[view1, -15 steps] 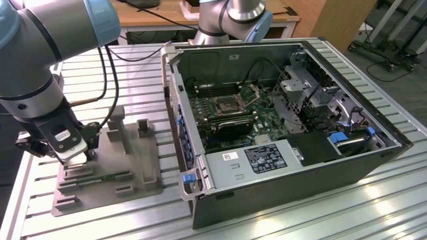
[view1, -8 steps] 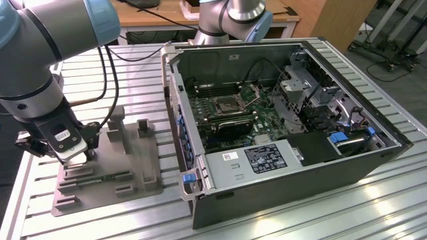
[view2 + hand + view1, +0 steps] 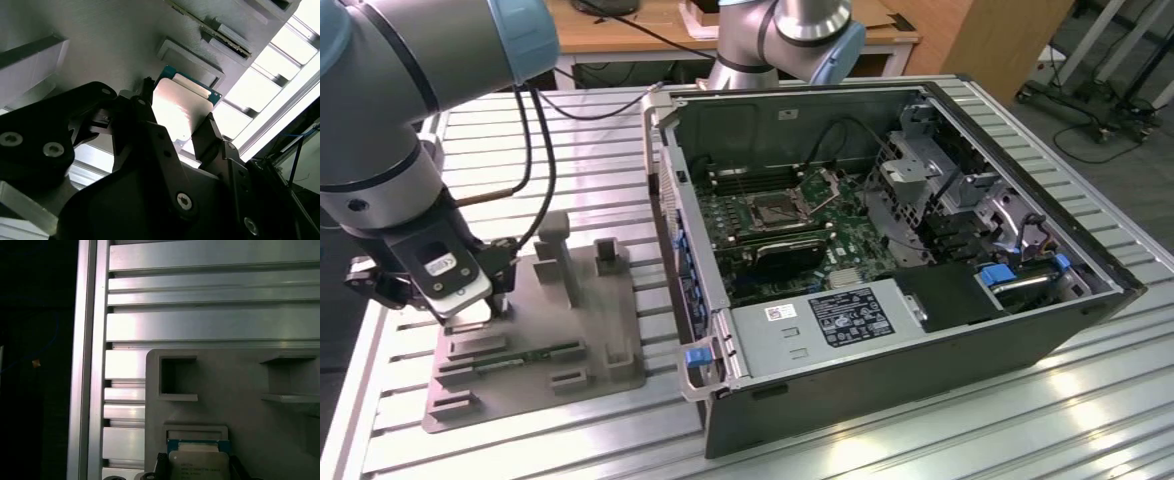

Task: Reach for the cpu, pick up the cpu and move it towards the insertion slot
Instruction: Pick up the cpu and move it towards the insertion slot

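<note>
One cpu [image 3: 182, 107] sits between the two black fingers [image 3: 145, 107] of the claw [image 3: 178, 105], its pale metal top up and a teal edge showing along its far side. In both wrist views a finger lies against each of two opposite edges, so the claw is closed on the cpu. Whether the chip is raised off the surface below it cannot be told. It is over the grey tray [image 3: 100, 45], just beside a small raised rectangular frame [image 3: 196, 432] moulded into it.

In the exterior view the claw [image 3: 464, 312] hangs low over the part of the tray [image 3: 574, 330] toward the exterior view's left, with the arm [image 3: 400, 150] rising above it. A thin green memory stick [image 3: 520, 357] stands on its edge in holders on the tray, near the claw but apart from it. The tray rests on a slatted metal table [image 3: 921, 440].

Toward the exterior view's right of the tray stands an open case [image 3: 881, 350] with a green board [image 3: 854, 235] inside. The slot [image 3: 771, 212], a silver frame with a dark centre, lies on that board, well apart from the claw.
</note>
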`<state>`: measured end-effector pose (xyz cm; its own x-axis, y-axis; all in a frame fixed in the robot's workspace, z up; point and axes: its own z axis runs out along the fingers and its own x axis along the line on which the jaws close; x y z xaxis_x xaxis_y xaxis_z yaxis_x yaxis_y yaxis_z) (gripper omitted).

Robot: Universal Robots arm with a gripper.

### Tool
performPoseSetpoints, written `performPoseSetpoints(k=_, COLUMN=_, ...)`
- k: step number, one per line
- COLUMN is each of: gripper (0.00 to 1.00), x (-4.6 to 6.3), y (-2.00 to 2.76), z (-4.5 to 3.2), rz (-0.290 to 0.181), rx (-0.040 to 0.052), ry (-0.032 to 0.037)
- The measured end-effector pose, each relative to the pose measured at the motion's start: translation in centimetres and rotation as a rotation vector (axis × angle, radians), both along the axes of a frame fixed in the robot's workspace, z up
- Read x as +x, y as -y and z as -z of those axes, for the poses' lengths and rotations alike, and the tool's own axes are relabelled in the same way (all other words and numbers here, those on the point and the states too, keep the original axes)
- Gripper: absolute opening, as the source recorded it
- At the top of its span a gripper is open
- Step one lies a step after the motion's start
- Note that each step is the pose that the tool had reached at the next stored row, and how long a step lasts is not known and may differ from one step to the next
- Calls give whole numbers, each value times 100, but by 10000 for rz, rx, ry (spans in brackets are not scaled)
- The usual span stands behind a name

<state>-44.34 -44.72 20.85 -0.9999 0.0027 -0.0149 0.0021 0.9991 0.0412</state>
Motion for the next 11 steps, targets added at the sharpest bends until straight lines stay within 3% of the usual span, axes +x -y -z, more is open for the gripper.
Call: performPoseSetpoints(k=11, gripper=55, x=0, y=0, z=-25, rz=0, rx=69, ry=-1)
